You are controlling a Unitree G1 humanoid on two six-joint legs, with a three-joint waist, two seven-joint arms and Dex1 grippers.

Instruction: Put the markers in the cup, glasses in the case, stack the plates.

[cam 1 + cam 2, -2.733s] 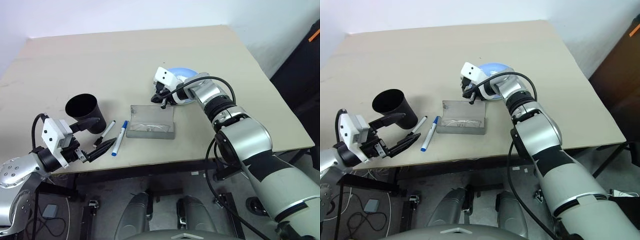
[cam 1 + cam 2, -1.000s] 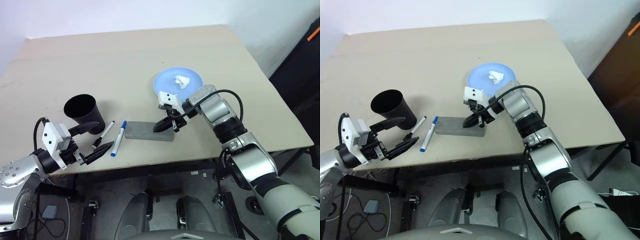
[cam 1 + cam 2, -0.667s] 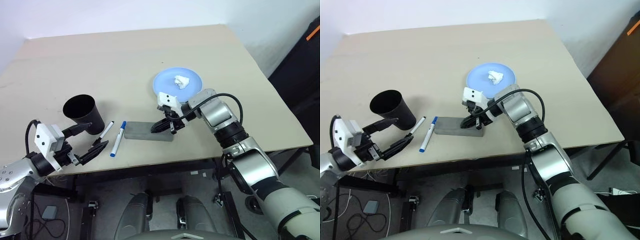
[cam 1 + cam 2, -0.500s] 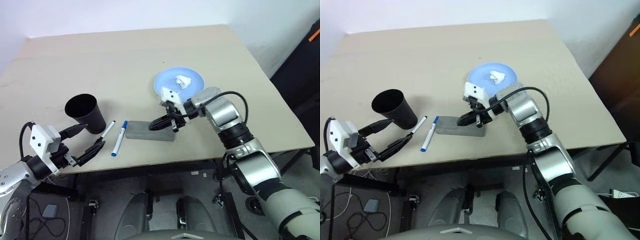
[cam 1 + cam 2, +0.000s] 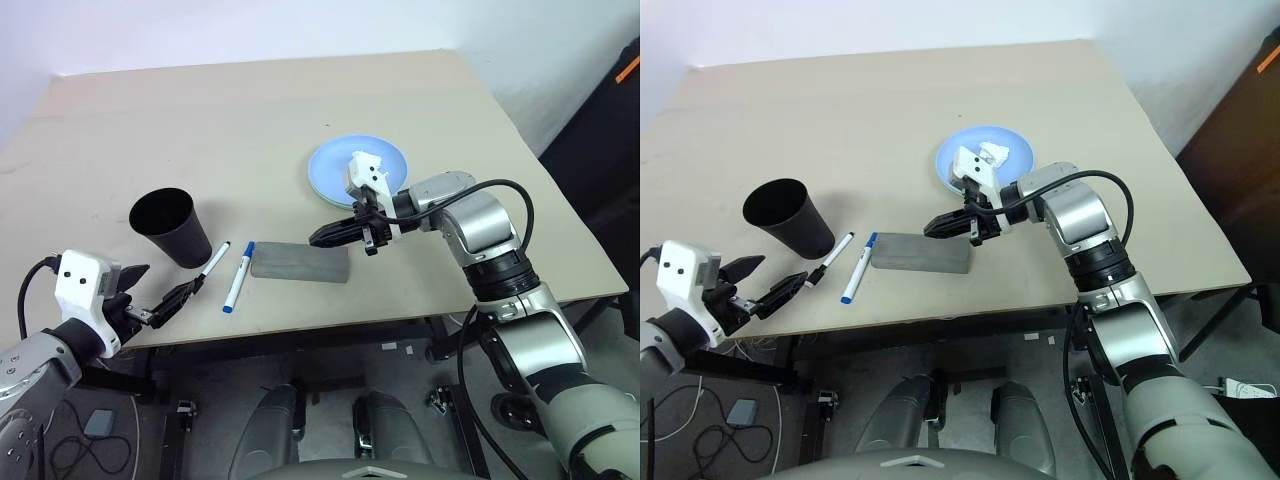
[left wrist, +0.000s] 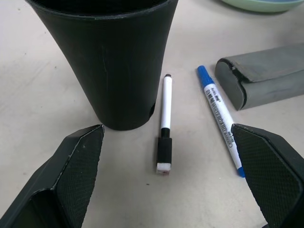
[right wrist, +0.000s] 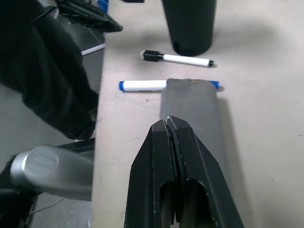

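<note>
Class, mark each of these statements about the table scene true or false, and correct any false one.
1. The grey case has its lid shut. True.
2. Both markers stand inside the black cup. False: both lie on the table beside the cup.
3. The right claw is shut and holds nothing. True.
4. The left claw grips the blue-capped marker. False: it is open and holds nothing.
5. A crumpled white tissue lies on the light blue plate. True.
</note>
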